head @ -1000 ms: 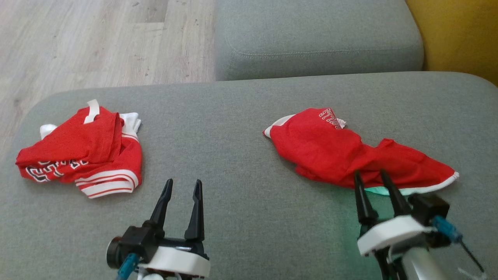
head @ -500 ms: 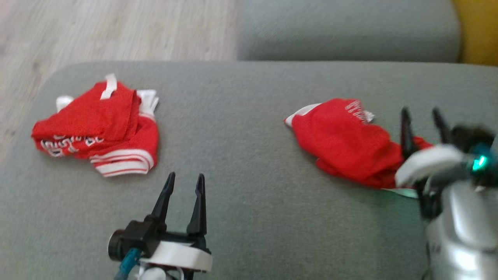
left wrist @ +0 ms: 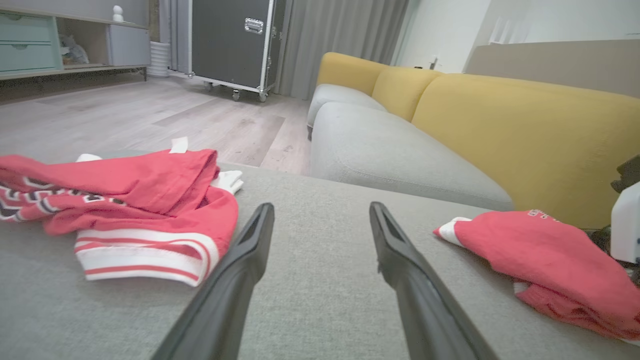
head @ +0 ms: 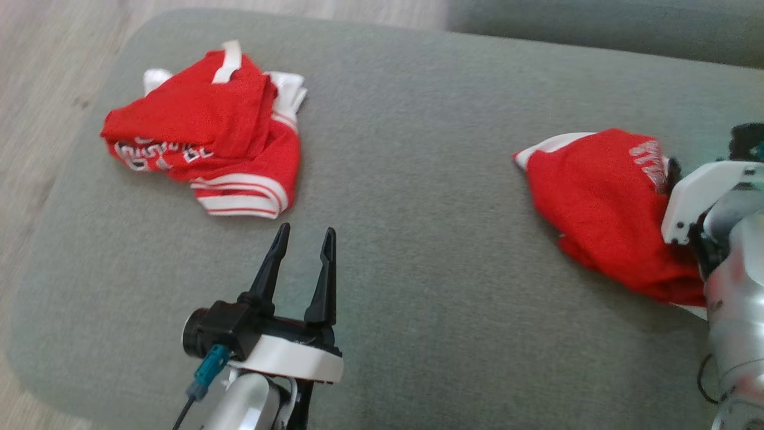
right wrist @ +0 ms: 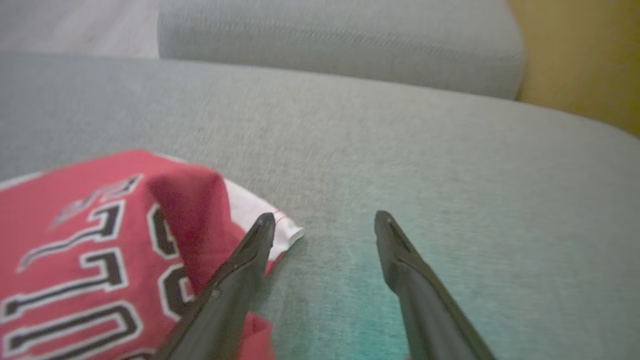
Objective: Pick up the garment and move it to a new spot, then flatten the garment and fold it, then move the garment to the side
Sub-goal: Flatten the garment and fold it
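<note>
While the right gripper [right wrist: 324, 220] hangs low over the grey cushion [head: 406, 179], its two fingers stand wide apart with nothing between them. One finger crosses the white hem [right wrist: 282, 232] of the crumpled red garment [head: 597, 203]; contact cannot be confirmed. The placement looks deliberate: a hem corner gives a thin edge to pinch, whereas the bunched middle would lift in a lump. The garment lies on the robot's right side of the cushion, lettering up, and runs under the right arm towards the near edge.

The left gripper [head: 306, 230] is equally wide and empty. It is held above bare cushion near the front and points into the gap between the two piles of cloth. It appears parked there, ready to take a second corner.

Further left, a second red garment [head: 203, 137] with striped trim sits roughly folded, close to the rounded edge where the cushion drops to the wooden floor [head: 36, 119]. That side offers little margin.

The open room is the broad bare stretch in the middle, which seems the obvious spot for spreading. Beyond the far edge stands a grey sofa seat [left wrist: 390, 155] with a yellow backrest [left wrist: 500, 125].
</note>
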`<state>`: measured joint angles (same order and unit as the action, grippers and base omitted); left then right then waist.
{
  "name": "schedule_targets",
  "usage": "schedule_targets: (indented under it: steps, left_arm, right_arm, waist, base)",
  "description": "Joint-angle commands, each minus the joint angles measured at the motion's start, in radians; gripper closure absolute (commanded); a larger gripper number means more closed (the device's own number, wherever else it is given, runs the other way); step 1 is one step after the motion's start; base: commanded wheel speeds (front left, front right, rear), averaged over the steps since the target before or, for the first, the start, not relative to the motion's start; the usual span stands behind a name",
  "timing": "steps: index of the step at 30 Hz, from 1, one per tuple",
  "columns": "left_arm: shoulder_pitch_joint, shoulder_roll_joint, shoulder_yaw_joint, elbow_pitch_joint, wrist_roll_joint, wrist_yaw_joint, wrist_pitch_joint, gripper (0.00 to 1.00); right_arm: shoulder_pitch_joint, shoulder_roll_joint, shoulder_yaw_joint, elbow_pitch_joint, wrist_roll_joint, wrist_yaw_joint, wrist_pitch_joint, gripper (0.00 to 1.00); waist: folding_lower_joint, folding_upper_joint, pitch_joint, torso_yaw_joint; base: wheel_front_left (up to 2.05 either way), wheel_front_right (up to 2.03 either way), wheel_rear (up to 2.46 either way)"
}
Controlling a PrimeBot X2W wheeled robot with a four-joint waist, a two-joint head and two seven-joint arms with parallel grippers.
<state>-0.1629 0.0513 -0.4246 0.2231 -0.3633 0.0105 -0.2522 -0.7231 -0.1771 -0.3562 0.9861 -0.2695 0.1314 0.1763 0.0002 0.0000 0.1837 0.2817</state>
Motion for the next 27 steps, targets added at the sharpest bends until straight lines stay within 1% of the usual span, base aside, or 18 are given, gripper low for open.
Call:
schedule_targets:
  steps: [1,4,10,11,12,15,19,23,27]
  left_arm:
    - [-0.037,-0.001,0.024,-0.032,-0.007,0.007,-0.01,0.0]
    - [-0.045,-0.001,0.017,-0.034,-0.012,0.01,-0.01,0.0]
    - [-0.062,-0.001,0.009,-0.04,-0.021,0.017,-0.01,0.0]
    - [-0.064,-0.001,0.007,-0.04,-0.022,0.019,-0.01,0.0]
    - [-0.065,-0.001,0.005,-0.041,-0.024,0.02,-0.01,0.0]
    - [-0.066,-0.001,0.004,-0.042,-0.027,0.025,-0.01,0.0]
    - [-0.064,-0.001,0.007,-0.039,-0.028,0.026,-0.01,0.0]
    - [-0.065,-0.001,0.006,-0.042,-0.031,0.026,-0.01,0.0]
    - [-0.065,-0.001,-0.003,-0.05,-0.036,0.028,-0.01,0.0]
  right_arm:
    - [-0.043,-0.001,0.021,-0.014,-0.015,-0.001,0.001,0.0]
    - [-0.066,-0.011,0.024,0.05,-0.039,-0.001,0.004,0.0]
    - [-0.106,-0.026,0.063,0.137,-0.063,-0.001,-0.033,0.0]
    - [-0.111,-0.028,0.064,0.154,-0.061,-0.001,-0.03,0.55]
    - [-0.116,-0.031,0.069,0.168,-0.064,-0.001,-0.028,1.0]
    - [-0.136,-0.043,0.08,0.188,-0.07,-0.001,-0.041,1.0]
    - [-0.176,-0.078,0.077,0.188,-0.077,-0.001,-0.061,1.0]
    - [-0.229,-0.144,0.075,0.174,-0.093,-0.001,-0.084,1.0]
    - [-0.271,-0.211,0.071,0.141,-0.134,-0.001,-0.102,1.0]
  waist:
    - [-0.0002,0.0,0.028,0.03]
    - [-0.0002,0.0,0.043,0.045]
    - [-0.0002,0.0,0.067,0.056]
    - [-0.0002,0.0,0.07,0.056]
    - [-0.0002,0.0,0.071,0.056]
    - [-0.0002,0.0,0.071,0.052]
    - [-0.0002,0.0,0.063,0.044]
    - [-0.0002,0.0,0.063,0.042]
    - [-0.0002,0.0,0.069,0.042]
  base:
    - [0.0,0.0,0.0]
    - [0.0,0.0,0.0]
    - [0.0,0.0,0.0]
    - [0.0,0.0,0.0]
    - [0.0,0.0,0.0]
    - [0.0,0.0,0.0]
    - [0.0,0.0,0.0]
    - [0.0,0.0,0.0]
    - [0.0,0.0,0.0]
